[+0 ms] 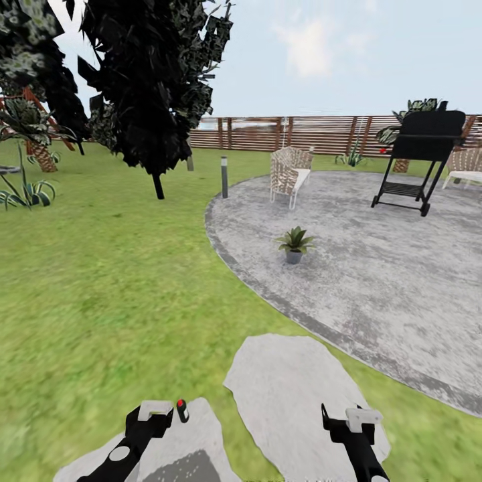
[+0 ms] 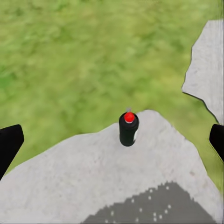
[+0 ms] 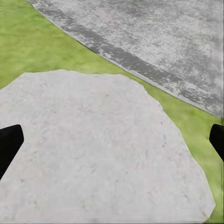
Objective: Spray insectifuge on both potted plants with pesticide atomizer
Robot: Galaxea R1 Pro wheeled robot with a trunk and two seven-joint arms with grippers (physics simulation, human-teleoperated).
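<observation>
- While the pesticide atomizer (image 2: 129,129) stands upright on a pale stepping stone (image 1: 181,442), the left gripper (image 2: 112,140) hangs above it, fingers spread wide, not touching.
- Right gripper (image 3: 112,140) is also wide, holding nothing, over another stepping stone (image 3: 102,149).
- One potted plant (image 1: 294,244) sits on the grey patio (image 1: 375,268), well apart.

The small dark spray bottle with a red cap (image 1: 182,410) stands on a pale flat stepping stone (image 1: 201,435); the leafy green plant in a small grey pot (image 1: 294,244) sits ahead on the round grey stone patio (image 1: 375,268).

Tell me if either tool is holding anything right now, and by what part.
Nothing is held. Both tools, left and right, are open; the spray bottle stands upright on a stepping stone ahead of the left tool, untouched.
</observation>
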